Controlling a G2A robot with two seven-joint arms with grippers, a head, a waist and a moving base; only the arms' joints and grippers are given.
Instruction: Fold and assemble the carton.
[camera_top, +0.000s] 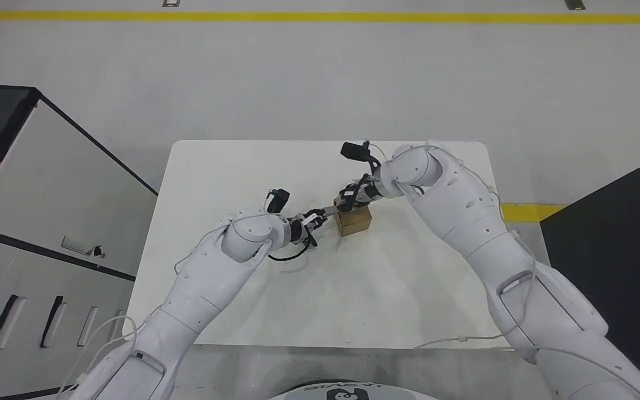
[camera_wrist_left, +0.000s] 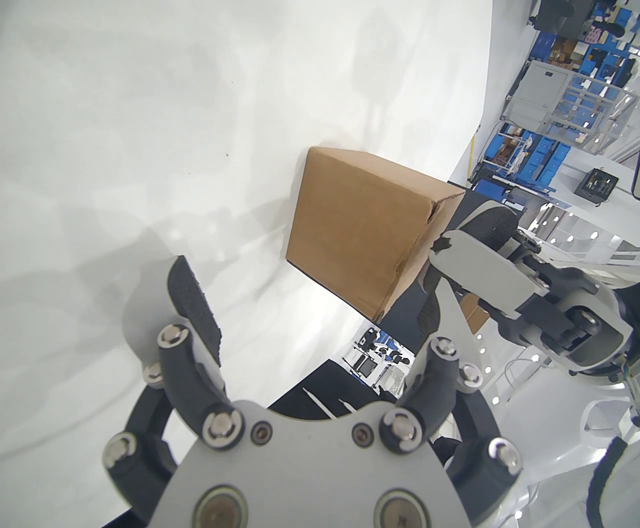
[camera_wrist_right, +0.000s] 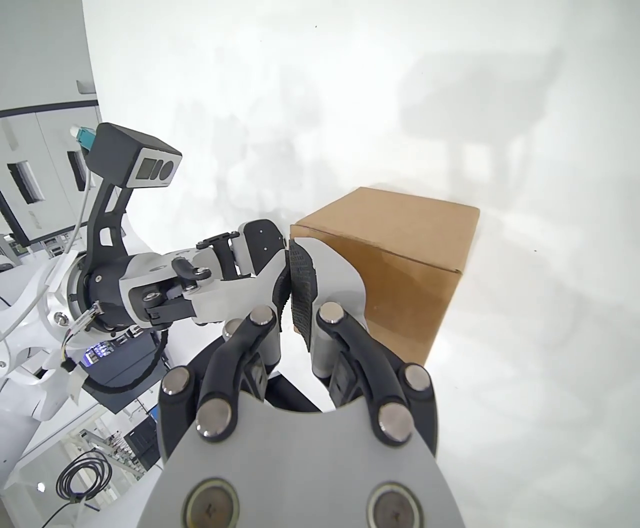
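Nearest the robot, the left gripper (camera_top: 319, 217) is spread wide just beside the carton (camera_top: 355, 221), a closed brown box standing mid-table (camera_top: 250, 180). Beyond it, the right gripper (camera_wrist_right: 300, 262), fingers pressed together on nothing, seems to touch the top edge. The carton is probably light and stiff but easily dented and apt to slide, so it is best held across 2 opposite flat faces.
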